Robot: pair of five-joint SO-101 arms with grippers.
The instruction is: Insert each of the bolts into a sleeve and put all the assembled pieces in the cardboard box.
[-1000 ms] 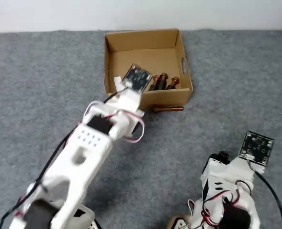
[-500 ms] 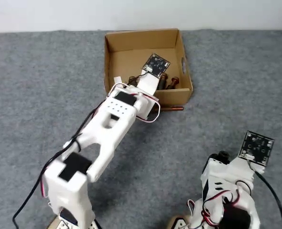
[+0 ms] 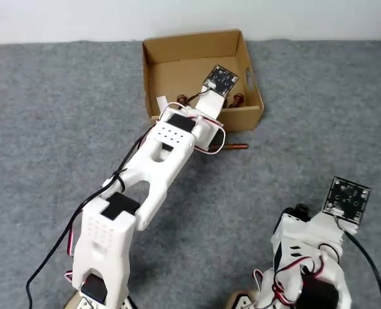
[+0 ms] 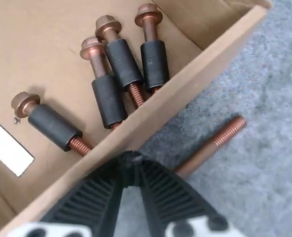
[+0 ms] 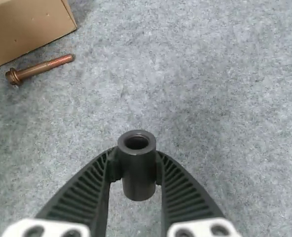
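Observation:
My left gripper point(image 4: 131, 159) is shut with nothing in it, its tips right over the front wall of the cardboard box point(image 4: 195, 84). Several bolts with black sleeves on them point(image 4: 116, 74) lie inside on the box floor. One bare copper bolt point(image 4: 210, 147) rests on the carpet just outside that wall; it is the bolt point(image 3: 232, 147) in front of the box point(image 3: 153, 64) in the high view, and the bolt point(image 5: 37, 69) in the right wrist view. My right gripper point(image 5: 136, 158) is shut on an upright black sleeve point(image 5: 137, 180), low over the carpet near the table's front right.
Grey carpet point(image 3: 319, 116) covers the table. A white label point(image 4: 7, 147) is stuck to the box floor. The left arm point(image 3: 168, 145) stretches diagonally from the front left to the box. The right arm point(image 3: 309, 257) sits folded at the front right.
The left arm swung right along the box and now sits over its front wall. The box slid back and turned slightly. The bare bolt and the right arm stayed put.

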